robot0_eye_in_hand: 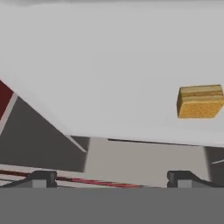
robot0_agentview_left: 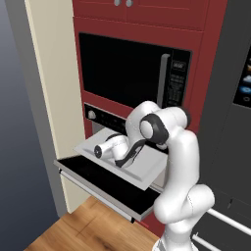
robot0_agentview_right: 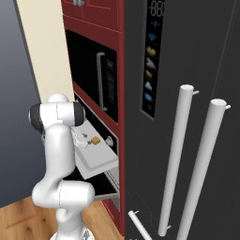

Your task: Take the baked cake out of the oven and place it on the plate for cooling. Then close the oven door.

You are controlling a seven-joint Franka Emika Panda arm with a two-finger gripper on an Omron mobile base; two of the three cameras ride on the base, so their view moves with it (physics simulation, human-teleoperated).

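Observation:
The oven [robot0_agentview_left: 105,119] has its door [robot0_agentview_left: 100,184] folded down flat. A light grey tray [robot0_agentview_left: 142,171] is slid out over the door. The cake [robot0_eye_in_hand: 200,101], a small golden-brown block, sits on this tray [robot0_eye_in_hand: 109,65]; it is also seen as the cake [robot0_agentview_right: 95,139] near the tray's back. My gripper [robot0_eye_in_hand: 111,179] hangs open just above the tray with nothing between its fingers, and the cake lies to the right of its line. In the left base view, the hand [robot0_agentview_left: 103,150] reaches over the tray from the right. The plate is out of view.
A black microwave [robot0_agentview_left: 127,68] with a vertical handle sits above the oven. A tall dark fridge [robot0_agentview_right: 187,117] with two long pale handles stands right of the red cabinet. A cream wall panel [robot0_agentview_left: 51,98] flanks the left, and a wooden floor [robot0_agentview_left: 88,230] lies below.

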